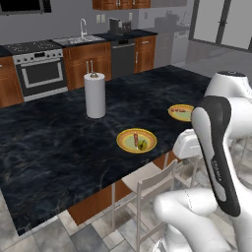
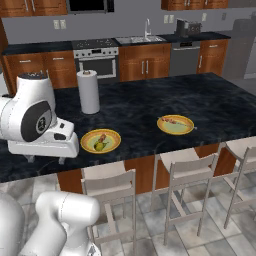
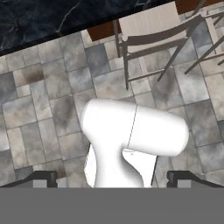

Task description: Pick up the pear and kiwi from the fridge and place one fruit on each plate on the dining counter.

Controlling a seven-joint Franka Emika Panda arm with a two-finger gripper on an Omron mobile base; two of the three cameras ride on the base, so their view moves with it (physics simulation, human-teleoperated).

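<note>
Resting on the near plate (image 1: pixel 129 143) beside its reddish streak, a small green fruit (image 1: pixel 142 145) sits on the dining counter (image 1: pixel 59 142) — the far plate (image 1: pixel 176 109) carries none. The gripper (image 3: pixel 112 178) stands released — fingertips (image 3: pixel 43 178) wide apart over floor tiles (image 3: pixel 39 109), grasping nothing.

Two plates (image 2: pixel 100 141) (image 2: pixel 175 124) lie on the dining counter (image 2: pixel 150 107), stools (image 2: pixel 186 167) before it.

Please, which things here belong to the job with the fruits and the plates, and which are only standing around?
Belong to the job:
- dining counter
- left plate, with a small green fruit on it
- right plate, no fruit on it

Only standing around:
- paper towel roll
- stools
- oven
- sink
</note>
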